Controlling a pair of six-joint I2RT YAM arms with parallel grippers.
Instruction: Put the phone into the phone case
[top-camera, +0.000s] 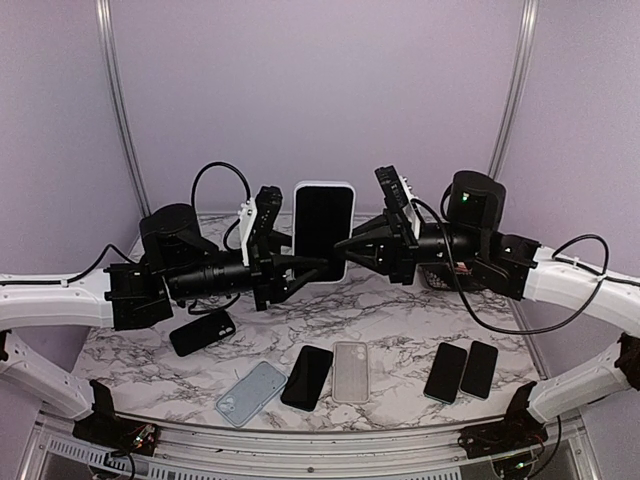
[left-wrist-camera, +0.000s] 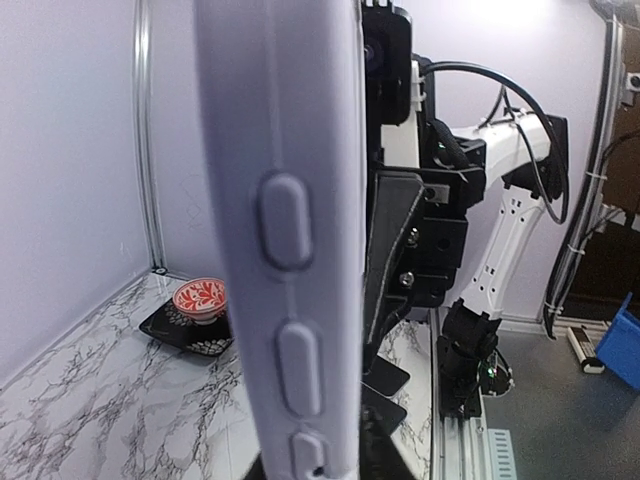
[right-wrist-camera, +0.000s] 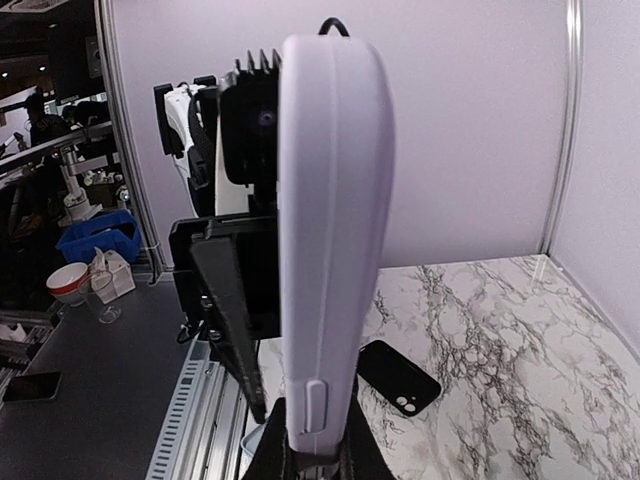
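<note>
2 sets fingers (top-camera: 305, 265) pinch phone (top-camera: 323, 225), smooth rounded wht case (right-wrist-camera: 330, 250)

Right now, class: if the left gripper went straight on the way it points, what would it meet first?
The left gripper would meet the white-cased phone held upright at its fingertips; right behind that, apparently, the right gripper facing it.

I see a white marble-patterned tabletop (top-camera: 390, 320) with a loose row of things along its near edge. From the left there is a black phone case (top-camera: 201, 332) lying at an angle, then a pale blue phone case (top-camera: 252, 392). A black phone (top-camera: 307, 377) lies just beside a translucent grey case (top-camera: 350, 371). Further right, the left dark phone (top-camera: 446, 372) and right dark phone (top-camera: 479, 368) lie side by side. Toward the back right sits a black tray (left-wrist-camera: 160, 322) carrying a red patterned bowl (left-wrist-camera: 200, 297) (mostly hidden from above).
</note>
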